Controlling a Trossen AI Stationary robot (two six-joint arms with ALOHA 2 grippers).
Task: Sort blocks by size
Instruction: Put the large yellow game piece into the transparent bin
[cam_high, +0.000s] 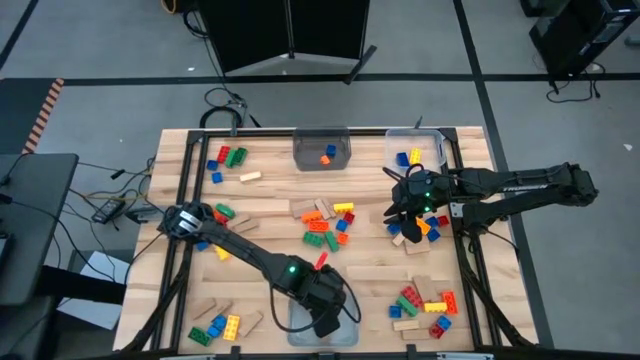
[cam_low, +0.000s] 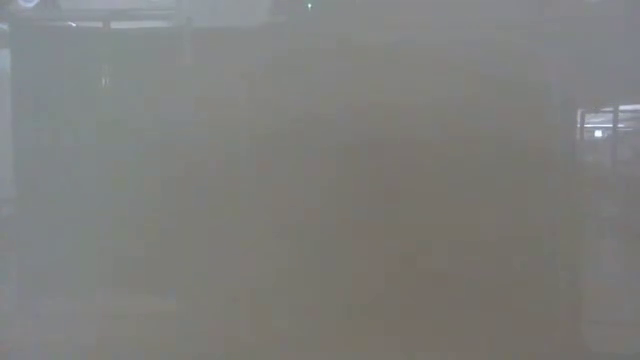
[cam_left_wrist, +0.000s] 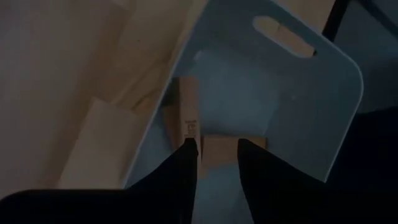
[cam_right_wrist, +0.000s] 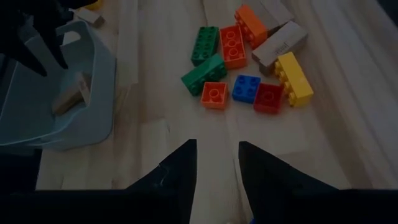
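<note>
— Where's your left tool (cam_left_wrist: 214, 163)?

— Over the clear bin (cam_left_wrist: 323, 74) at the table's (cam_high: 270, 190) near edge, prongs slightly spread, pinching nothing. Three wooden blocks (cam_left_wrist: 188, 115) lie in the bin just below.

— Risk?

— Lifting out crooked, I'd catch the bin wall and drag it.

— And the right tool (cam_right_wrist: 216, 163)?

— Also parted and empty, hovering near the central brick cluster (cam_right_wrist: 233, 46). Descending off-centre would scatter tightly packed neighbours.

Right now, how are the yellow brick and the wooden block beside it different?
The yellow brick is bright plastic with studs on top; the wooden block is plain tan and smooth. The brick looks narrower than the block. Both are long rectangles lying flat on the table, touching.
</note>
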